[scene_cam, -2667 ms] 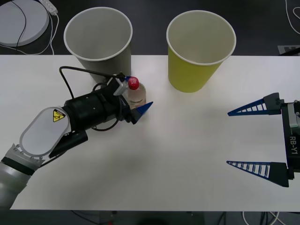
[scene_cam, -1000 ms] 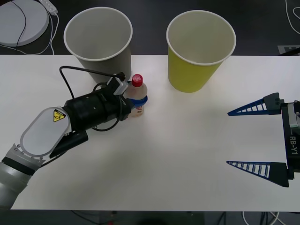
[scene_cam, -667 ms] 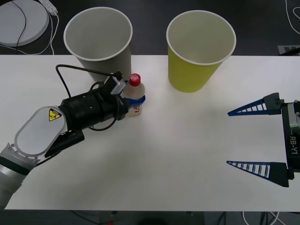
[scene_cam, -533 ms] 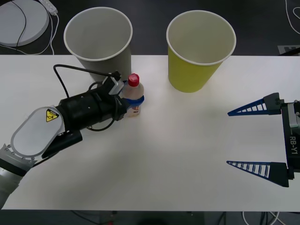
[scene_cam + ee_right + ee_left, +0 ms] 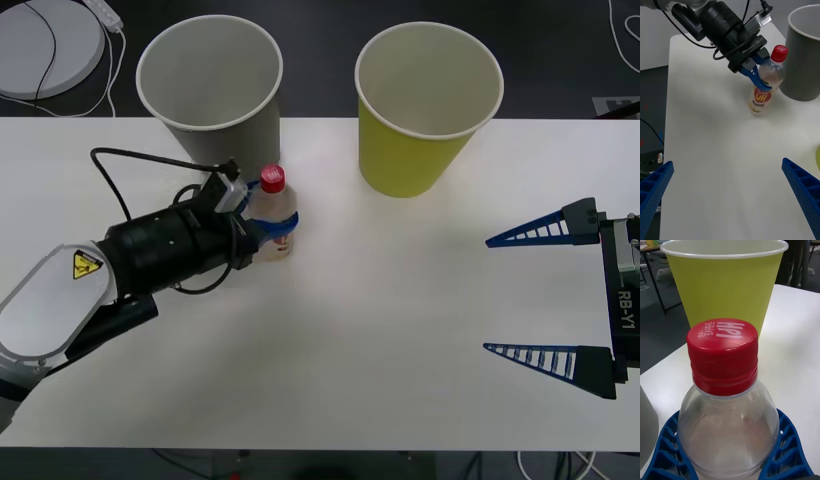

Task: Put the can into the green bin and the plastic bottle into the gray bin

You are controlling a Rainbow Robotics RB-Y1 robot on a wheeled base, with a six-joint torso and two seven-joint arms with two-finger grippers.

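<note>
- The white worktop [image 5: 380, 330] lies bare across its middle and near edge.
- The large gray paper-cup-shaped bin [image 5: 212, 85] and the large yellow-green paper-cup-shaped bin [image 5: 425, 105] stand apart at the far edge.
- The right gripper [image 5: 515, 295] hovers near the right edge, fingers wide apart.
- The left gripper [image 5: 272, 222] has its blue fingers clamped on the small clear red-capped plastic bottle [image 5: 270, 212], just before the gray bin.

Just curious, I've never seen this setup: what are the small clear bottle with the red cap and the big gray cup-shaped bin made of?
The small clear bottle, held by the left gripper, looks like glossy see-through plastic with a ridged plastic cap. The big gray cup-shaped bin seems matte coated paper, white inside, with a rolled rim.
</note>
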